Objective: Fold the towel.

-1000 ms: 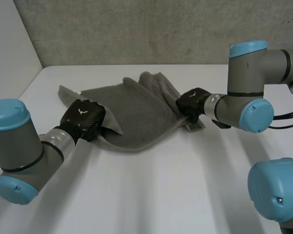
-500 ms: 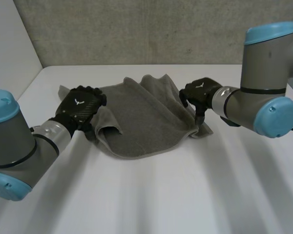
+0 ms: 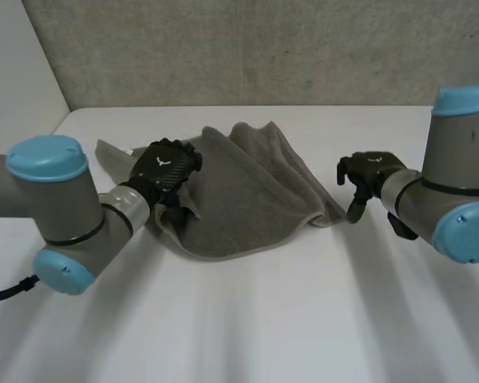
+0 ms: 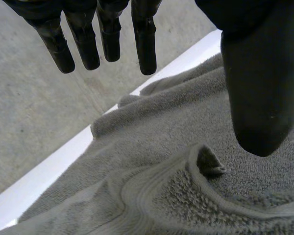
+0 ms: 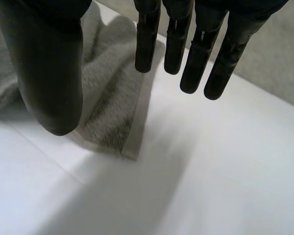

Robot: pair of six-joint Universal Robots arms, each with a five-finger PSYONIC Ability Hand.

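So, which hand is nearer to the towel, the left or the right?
Left. The left hand hangs over the left part of the towel, fingers open; the right hand is beside its right corner, apart, over the table.

Soft, even, fairly bright light

Plain white bench, kinda glossy, with soft light streaks running across it. Rough grey concrete wall along the far edge, and a smooth white panel closing off the left side.
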